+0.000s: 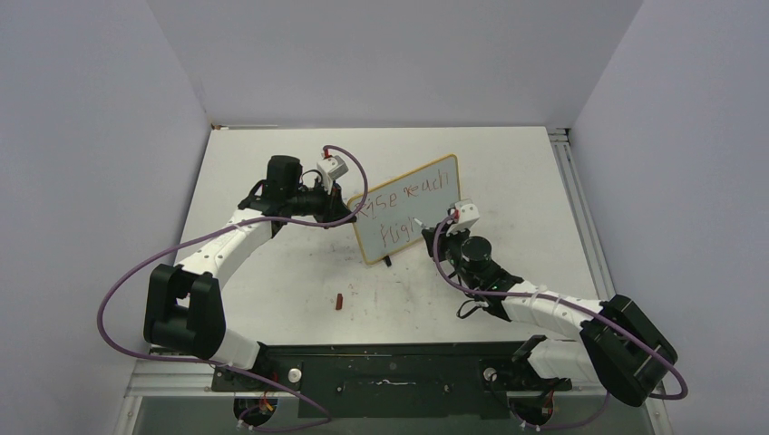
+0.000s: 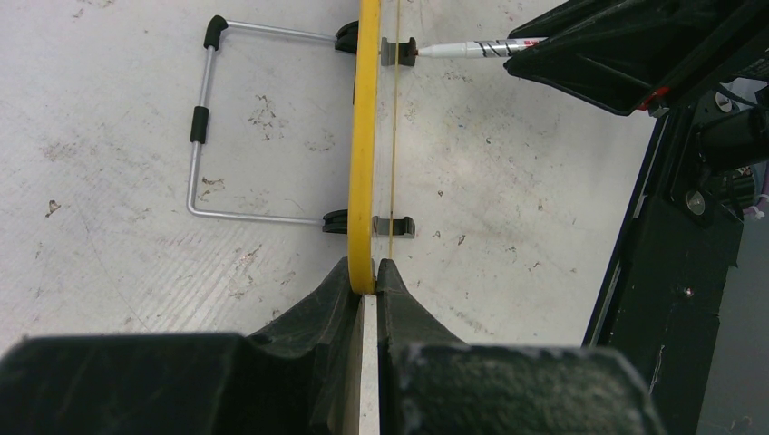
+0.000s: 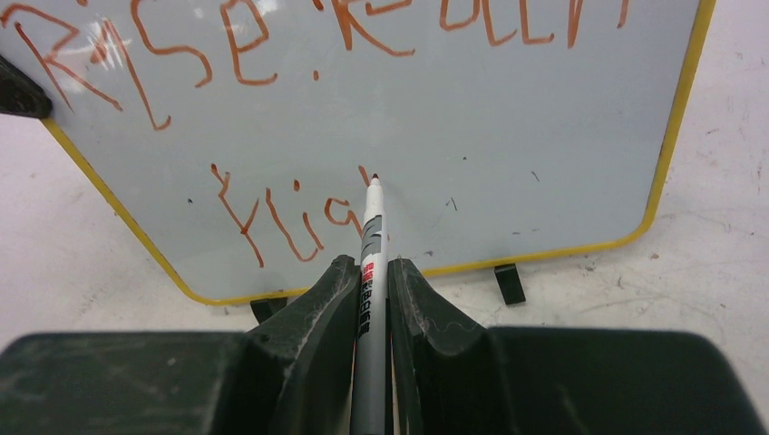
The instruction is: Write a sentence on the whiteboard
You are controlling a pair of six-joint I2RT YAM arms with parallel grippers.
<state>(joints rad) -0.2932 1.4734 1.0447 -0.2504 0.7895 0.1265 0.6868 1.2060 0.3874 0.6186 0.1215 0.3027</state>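
The whiteboard (image 1: 435, 222) stands upright mid-table on its black feet and wire stand (image 2: 204, 127), yellow frame (image 3: 673, 136) around it. My left gripper (image 1: 349, 216) is shut on its left edge (image 2: 364, 181). My right gripper (image 1: 433, 227) is shut on a white marker (image 3: 369, 263), whose tip is just short of the board's face at the lower line. The sentence (image 3: 272, 217) is in red-brown letters: "Rise reach" on top (image 1: 408, 192), and "flig" plus a fresh stroke below (image 1: 395, 234). The marker also shows in the left wrist view (image 2: 472, 48).
A small red marker cap (image 1: 338, 301) lies on the table in front of the board. The black base rail (image 1: 390, 367) runs along the near edge. Grey walls close the table at the back and sides.
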